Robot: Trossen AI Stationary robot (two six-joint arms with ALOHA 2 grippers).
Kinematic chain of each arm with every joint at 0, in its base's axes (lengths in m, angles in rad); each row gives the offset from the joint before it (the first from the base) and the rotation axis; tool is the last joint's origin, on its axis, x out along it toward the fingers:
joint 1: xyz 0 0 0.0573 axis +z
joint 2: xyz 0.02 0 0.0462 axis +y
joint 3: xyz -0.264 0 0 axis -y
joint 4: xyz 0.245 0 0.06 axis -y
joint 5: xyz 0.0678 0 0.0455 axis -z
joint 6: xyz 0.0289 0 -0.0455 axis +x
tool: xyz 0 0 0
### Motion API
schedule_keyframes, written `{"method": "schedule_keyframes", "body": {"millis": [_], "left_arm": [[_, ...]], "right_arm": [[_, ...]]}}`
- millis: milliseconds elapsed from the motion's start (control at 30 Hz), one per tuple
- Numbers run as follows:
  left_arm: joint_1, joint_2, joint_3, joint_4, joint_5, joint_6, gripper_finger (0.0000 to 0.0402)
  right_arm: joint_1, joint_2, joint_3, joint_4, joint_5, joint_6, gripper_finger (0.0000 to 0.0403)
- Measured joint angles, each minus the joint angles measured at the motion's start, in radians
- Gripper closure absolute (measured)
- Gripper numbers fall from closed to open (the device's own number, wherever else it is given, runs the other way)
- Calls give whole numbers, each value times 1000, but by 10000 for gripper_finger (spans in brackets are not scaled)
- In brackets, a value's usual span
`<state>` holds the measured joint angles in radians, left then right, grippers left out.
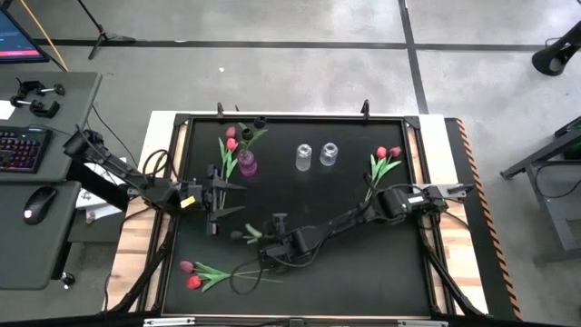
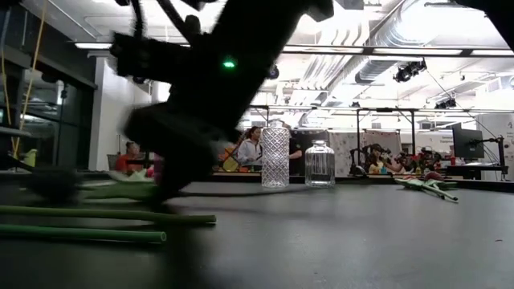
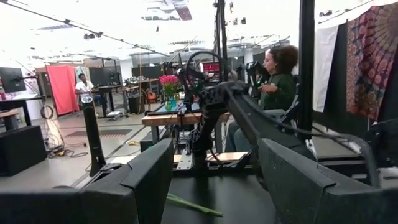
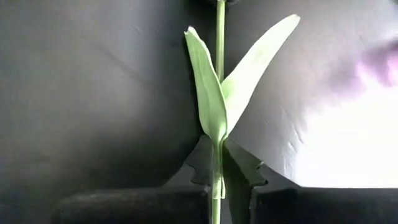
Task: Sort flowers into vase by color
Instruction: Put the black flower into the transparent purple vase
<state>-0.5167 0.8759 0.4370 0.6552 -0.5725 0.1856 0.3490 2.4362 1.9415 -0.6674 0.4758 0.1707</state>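
Pinching a green stem [image 4: 219, 155] just below its two leaves, the right gripper [image 1: 257, 238] sits clenched left of and a little below the table's [image 1: 363, 263] middle; only its wrist view shows this grip. Left gripper [image 1: 216, 198] hangs released at 9 o'clock. Tulips lie at 7 o'clock [image 1: 192, 274] and 2 o'clock [image 1: 385, 158]; others fill a purple vase [image 1: 245, 163] at 11. Two clear vases [image 1: 315, 155] stand at 12. No writing is legible

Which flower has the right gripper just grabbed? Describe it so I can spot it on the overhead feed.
Start at the black mat's near edge, where tulips lie toward the left corner. The right gripper sits farther in from that edge and is shut on the flower with the dark bud, lying just above the red and pink tulips. It alone sits between fingers.
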Motion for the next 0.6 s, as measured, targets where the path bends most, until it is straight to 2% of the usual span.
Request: {"method": "schedule_keyframes", "body": {"millis": [100, 167, 333, 500, 600], "left_arm": [[-20, -18, 0, 2, -14, 1, 177], [-39, -35, 0, -8, -26, 8, 177], [-96, -63, 0, -6, -39, 40, 177], [-131, -75, 0, 2, -44, 90, 177], [-139, -75, 0, 23, -46, 105, 177]], "right_arm": [[-5, -13, -19, -67, 32, 33, 400], [-7, -28, -61, -53, 46, 42, 401], [-16, -130, -278, 71, 54, 125, 401], [-17, -313, -600, 390, 75, 196, 402], [-17, -429, -811, 820, 100, 162, 402]]}}
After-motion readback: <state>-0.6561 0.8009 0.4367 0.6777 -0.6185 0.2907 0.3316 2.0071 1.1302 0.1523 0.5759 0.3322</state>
